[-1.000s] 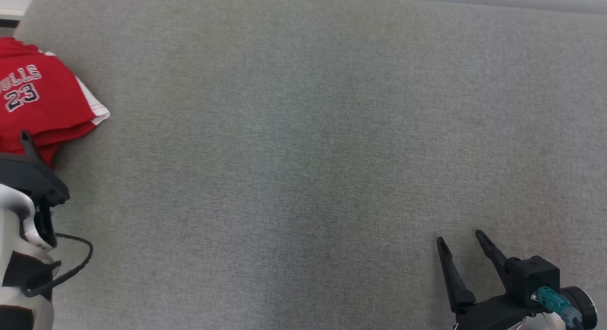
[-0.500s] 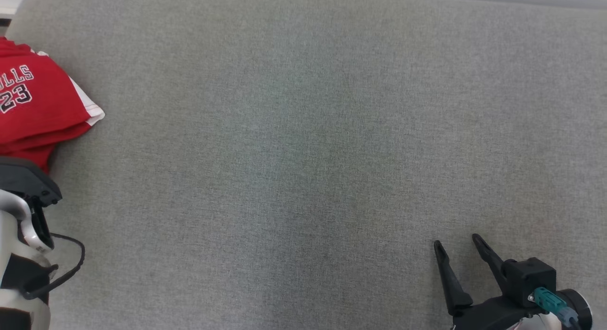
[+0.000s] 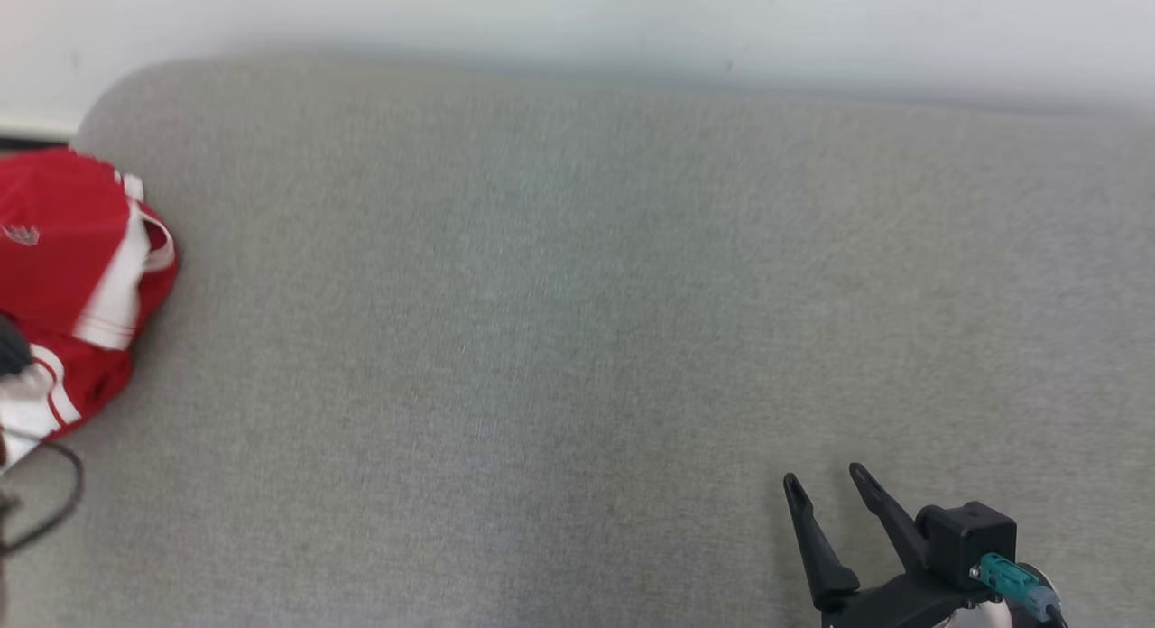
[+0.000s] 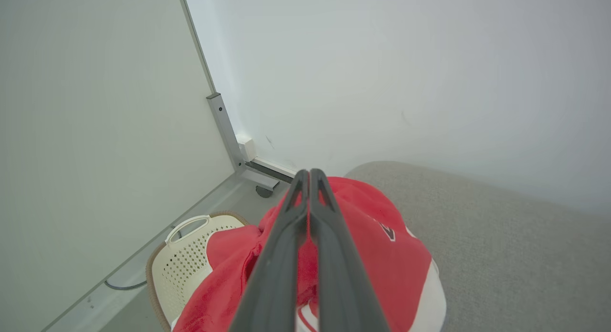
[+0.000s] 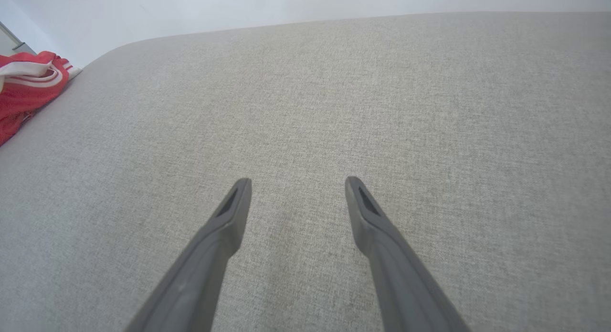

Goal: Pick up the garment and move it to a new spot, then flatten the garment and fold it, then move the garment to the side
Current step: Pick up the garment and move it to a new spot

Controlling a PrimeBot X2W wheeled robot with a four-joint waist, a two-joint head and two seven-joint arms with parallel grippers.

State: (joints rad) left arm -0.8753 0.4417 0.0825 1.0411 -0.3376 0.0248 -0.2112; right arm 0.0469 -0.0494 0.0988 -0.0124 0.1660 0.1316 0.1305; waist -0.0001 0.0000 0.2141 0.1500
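The red garment (image 4: pixel 372 246), trimmed in white, is being pinched by the left gripper (image 4: pixel 309 174), whose two dark fingers (image 4: pixel 281 255) are being pressed together from base to tip, with a strip of red cloth being shown in the narrow slit between them. The fabric is being bunched beneath and on both sides of those fingers, and a small dark emblem is being displayed just right of them. In the head view the garment (image 3: pixel 72 276) is being rendered blurred at the far left edge, well apart from the right gripper (image 3: pixel 823 475). In the right wrist view it (image 5: pixel 26 91) is being seen far off to the upper left of that gripper (image 5: pixel 298 181). The right gripper's jaws are being held wide apart with nothing between them, above the grey cushion (image 5: pixel 382 84). Below and left of the left gripper's fingers, a cream perforated basket (image 4: pixel 191 260) is being partly covered by the cloth. Ahead of the left gripper's tips, a metal post (image 4: pixel 224 127) is being shown against the white wall (image 4: pixel 382 60).
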